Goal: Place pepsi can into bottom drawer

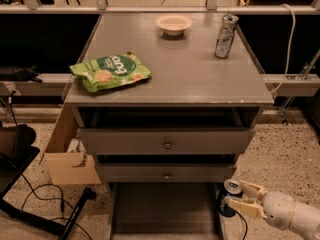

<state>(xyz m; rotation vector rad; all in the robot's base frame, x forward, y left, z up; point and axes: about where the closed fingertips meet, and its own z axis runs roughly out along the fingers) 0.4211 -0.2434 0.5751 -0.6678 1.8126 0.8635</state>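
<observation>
I am inspecting the short dark-blue aluminium pepsi can at lower right. It is standing upright just beside the right rim of the open grey bottom drawer. I am judging it light, thin-walled and slippery, best held mid-body. The cream two-finger gripper is clasping its sides.

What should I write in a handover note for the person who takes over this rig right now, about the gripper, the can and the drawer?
Gripper: low at the right of the cabinet, shut on the pepsi can, which it holds upright.
Bottom drawer: pulled out, nothing visible inside.
Pepsi can: at the drawer's right edge, not yet inside it.
Done: can grasped, drawer open.
Left: move the can left over the tray, lower it, release, withdraw.
The silver can on the cabinet top is not part of the job.
</observation>
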